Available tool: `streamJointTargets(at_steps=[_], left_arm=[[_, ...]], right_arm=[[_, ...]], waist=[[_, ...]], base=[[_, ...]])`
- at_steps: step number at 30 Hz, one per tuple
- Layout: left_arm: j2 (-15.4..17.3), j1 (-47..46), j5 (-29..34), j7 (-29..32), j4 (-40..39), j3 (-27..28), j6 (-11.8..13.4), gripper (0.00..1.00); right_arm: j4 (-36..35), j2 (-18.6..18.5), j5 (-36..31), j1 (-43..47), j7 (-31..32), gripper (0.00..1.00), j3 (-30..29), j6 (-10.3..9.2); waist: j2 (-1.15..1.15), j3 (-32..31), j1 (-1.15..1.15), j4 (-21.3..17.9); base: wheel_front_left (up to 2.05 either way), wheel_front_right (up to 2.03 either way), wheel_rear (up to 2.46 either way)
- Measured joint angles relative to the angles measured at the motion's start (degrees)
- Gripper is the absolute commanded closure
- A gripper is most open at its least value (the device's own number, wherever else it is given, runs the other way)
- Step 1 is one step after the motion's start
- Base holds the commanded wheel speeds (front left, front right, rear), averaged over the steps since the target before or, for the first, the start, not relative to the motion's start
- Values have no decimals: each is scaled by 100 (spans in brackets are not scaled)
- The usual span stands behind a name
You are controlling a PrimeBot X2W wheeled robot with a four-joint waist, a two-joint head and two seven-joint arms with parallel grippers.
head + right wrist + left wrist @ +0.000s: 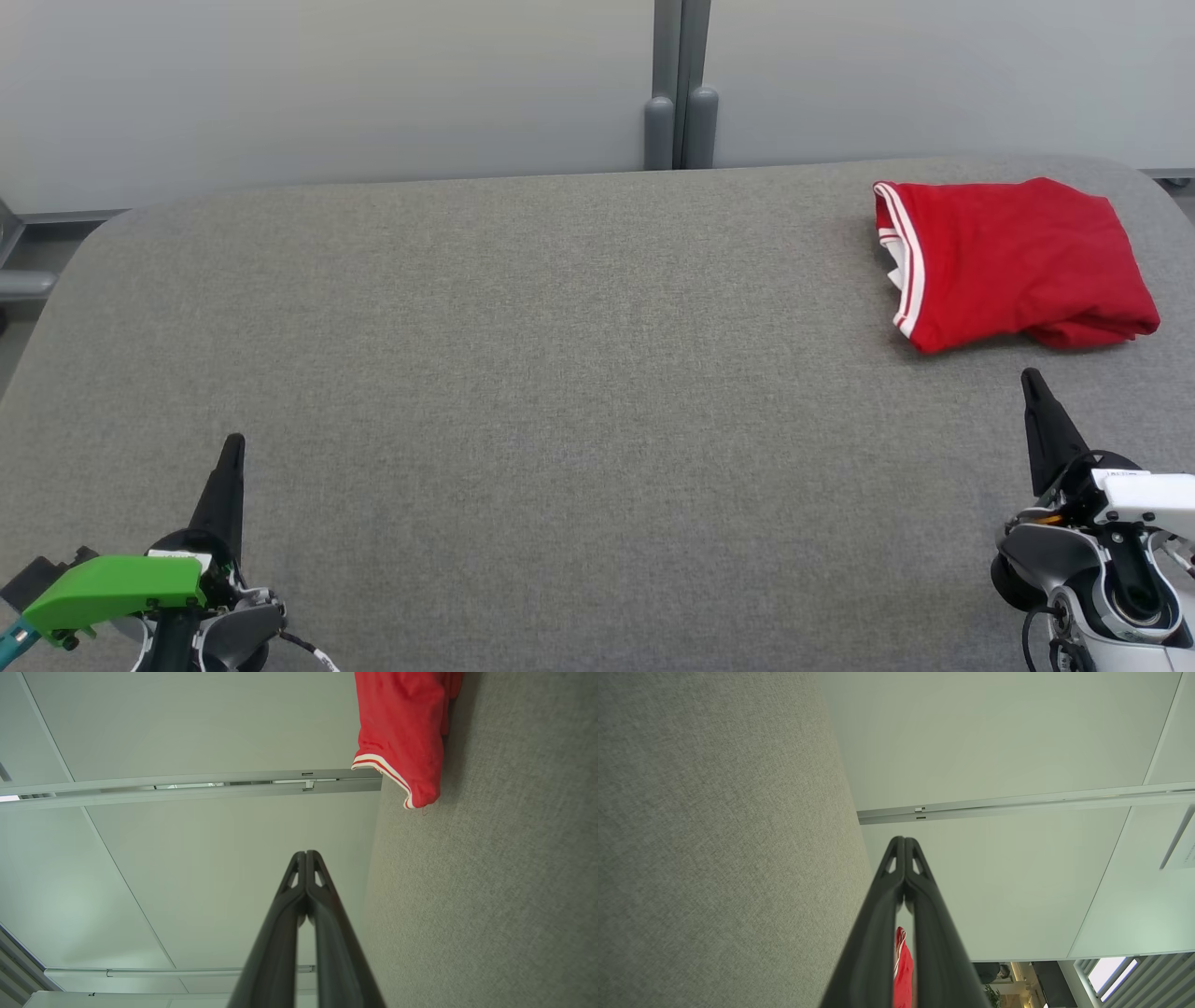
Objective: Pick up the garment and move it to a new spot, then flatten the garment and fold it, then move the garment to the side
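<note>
Garment point(1013, 261): red, folded, far right on grey surface point(560, 373)
Left end effector point(233, 443): closed, empty
Right end effector point(1031, 381): closed, empty, near garment, not touching

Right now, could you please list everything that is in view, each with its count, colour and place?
garment: one, red with white-striped trim, lying folded at the far right of the table.
table: one, grey fabric top, under the garment.
wall panels: two, pale grey, behind the table.
post: one, grey, between the wall panels.
green cover: one, green, on the left wrist, lower left.
white housing: one, white, on the right wrist, lower right.
left fingers: two, dark, lower left, shut together, holding nothing.
right fingers: two, dark, lower right, shut together, near the garment but not touching it.
</note>
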Motion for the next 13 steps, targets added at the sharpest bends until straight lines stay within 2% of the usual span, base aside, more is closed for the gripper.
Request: streamJointTargets(at_steps=[13], left_arm=[[-1,-1,0,0,2,1,0,100]], right_arm=[[3,5,0,-1,0,100,-2,0]], waist=[[0,0,0,0]], base=[[0,0,0]])
